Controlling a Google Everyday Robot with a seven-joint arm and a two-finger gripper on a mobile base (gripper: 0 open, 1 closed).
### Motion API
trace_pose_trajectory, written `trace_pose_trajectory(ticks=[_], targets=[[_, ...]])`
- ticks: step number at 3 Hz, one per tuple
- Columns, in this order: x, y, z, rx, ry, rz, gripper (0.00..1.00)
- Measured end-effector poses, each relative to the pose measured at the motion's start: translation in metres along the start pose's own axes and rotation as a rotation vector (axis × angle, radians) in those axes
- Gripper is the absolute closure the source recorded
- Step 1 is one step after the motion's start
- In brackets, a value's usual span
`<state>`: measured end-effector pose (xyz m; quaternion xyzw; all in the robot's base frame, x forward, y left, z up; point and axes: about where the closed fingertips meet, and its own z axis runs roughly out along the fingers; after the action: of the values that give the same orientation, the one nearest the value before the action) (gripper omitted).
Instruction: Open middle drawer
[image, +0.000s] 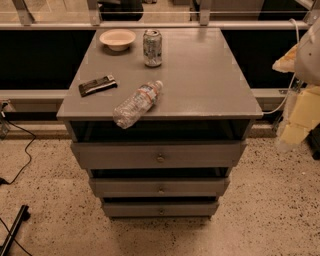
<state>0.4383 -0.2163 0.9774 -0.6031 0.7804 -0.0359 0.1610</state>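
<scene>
A grey wooden cabinet (165, 75) stands in the middle of the view with three drawers stacked in its front. The middle drawer (125, 187) is the second front down, long and flat, with a small round brass knob (161, 189) at its centre. A dark gap shows above its front. The wider top drawer (110, 156) is above it and the narrowest bottom drawer (130, 209) below. My gripper (295, 120) is a blurred pale and yellowish shape at the right edge, off to the right of the cabinet and apart from every drawer.
On the cabinet top lie a clear water bottle (137, 104) at the front edge, a dark snack bar (97, 85), a soda can (152, 47) and a pale bowl (117, 39). Black cables (17, 150) run over the speckled floor at left. A railing (150, 24) is behind.
</scene>
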Motion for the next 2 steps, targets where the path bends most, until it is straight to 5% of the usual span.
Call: trace_pose_trajectory(ticks=[1, 2], targets=[[0.000, 0.000, 0.000, 0.000, 0.000, 0.000, 0.00], [-0.014, 0.026, 0.019, -0.050, -0.018, -0.046, 0.00]])
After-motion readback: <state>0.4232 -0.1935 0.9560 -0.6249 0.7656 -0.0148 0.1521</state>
